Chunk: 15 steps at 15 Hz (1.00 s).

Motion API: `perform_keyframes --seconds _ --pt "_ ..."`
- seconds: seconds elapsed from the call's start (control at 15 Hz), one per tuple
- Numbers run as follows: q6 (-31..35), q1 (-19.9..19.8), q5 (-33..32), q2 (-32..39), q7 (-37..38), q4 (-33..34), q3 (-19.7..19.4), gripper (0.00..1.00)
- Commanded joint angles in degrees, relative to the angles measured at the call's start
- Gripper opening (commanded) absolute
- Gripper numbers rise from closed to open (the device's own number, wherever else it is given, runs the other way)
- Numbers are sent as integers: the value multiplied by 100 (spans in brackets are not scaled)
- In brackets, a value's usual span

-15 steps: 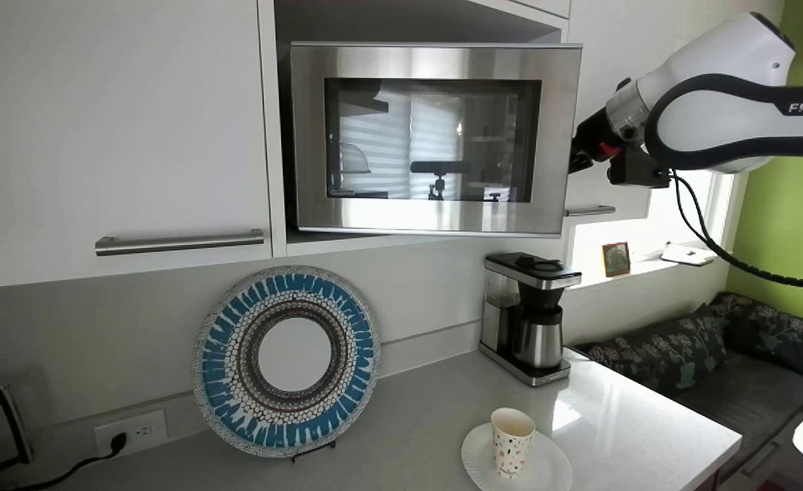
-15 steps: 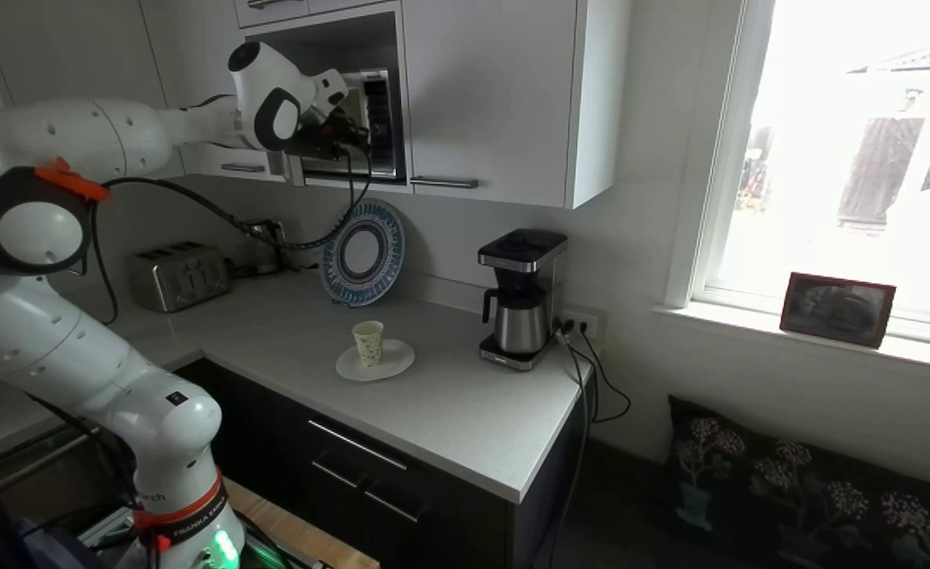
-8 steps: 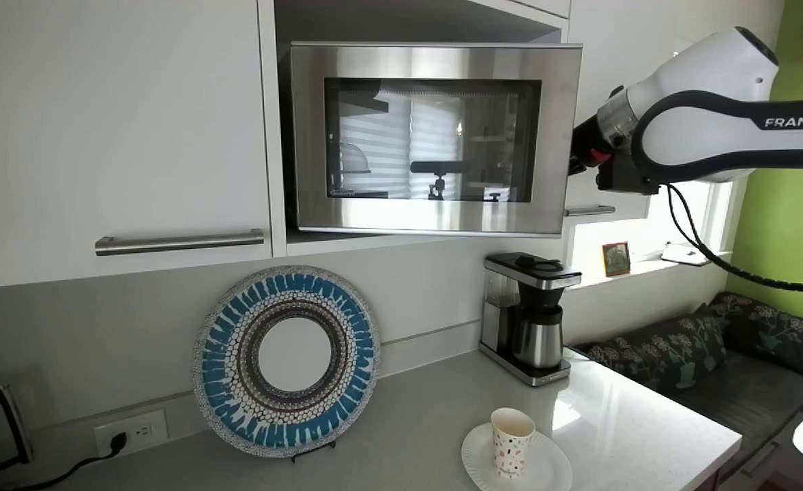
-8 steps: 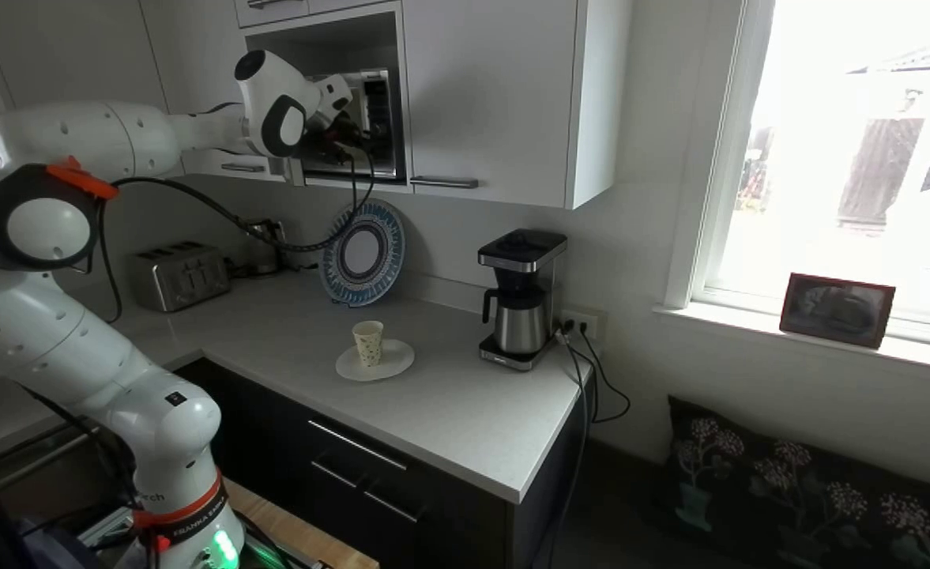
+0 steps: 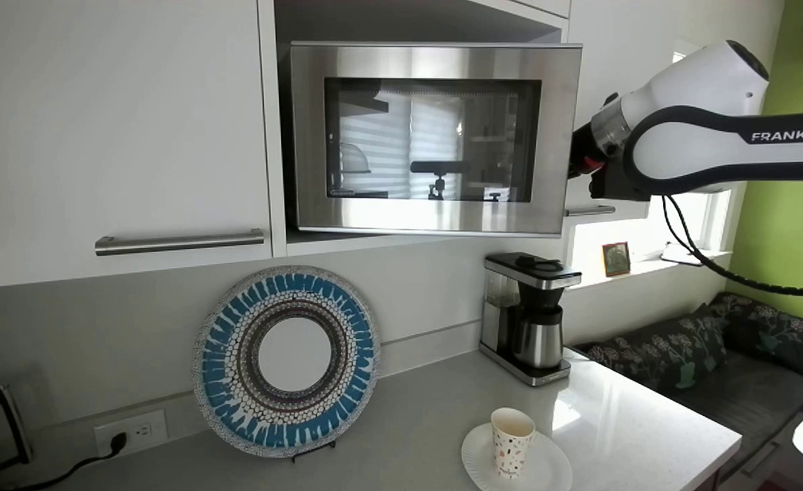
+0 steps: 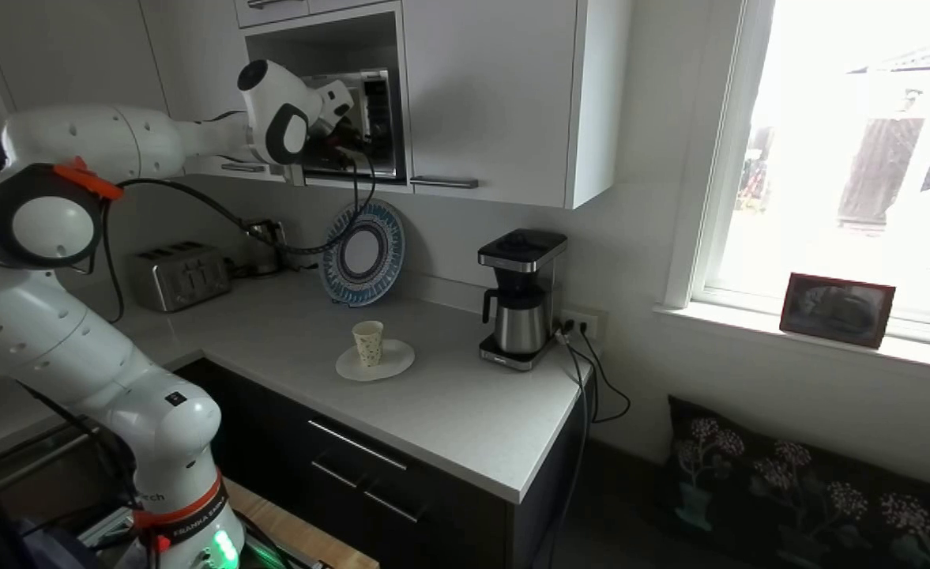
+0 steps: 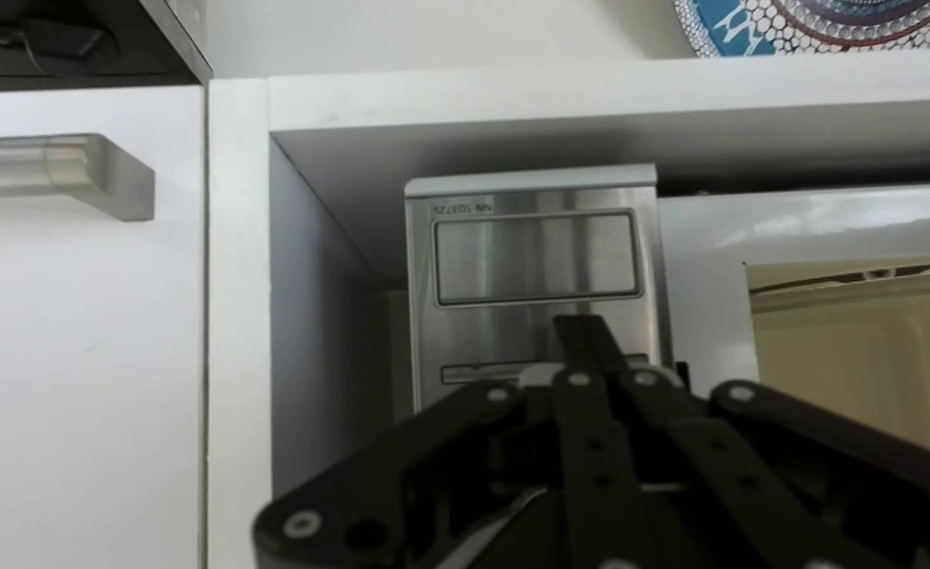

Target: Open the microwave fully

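microwave [image 7: 536, 261] in cabinet niche [image 7: 314, 340], door [image 5: 435, 140] open, cavity [image 7: 852, 348] showing | patterned cup [image 6: 368, 345] upright on white plate [image 6: 395, 363], on counter [image 6: 449, 411] | dark cushion [image 6: 812, 490] below window [image 6: 836, 182] | claw [image 7: 583, 322] clenched

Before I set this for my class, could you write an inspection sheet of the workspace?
Surface: pale counter, bright patch of light on it.
Job's things: microwave door open; how far, hard to tell.
Clutter: cup on white plate; patterned plate; coffee maker; toaster.
Gripper: jaws shut, before the microwave's front panel; contact unclear.
Cables: arm cable sags in a loop; cords hang past the counter edge.
Surroundings: window, framed picture on its sill.
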Motion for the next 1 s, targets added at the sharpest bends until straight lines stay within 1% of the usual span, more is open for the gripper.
perform_keyframes --seconds 0.0,0.93 --pt "227 -11 -135 -37 82 -180 32 0" --pt "600 68 -124 25 -88 -258 5 0"
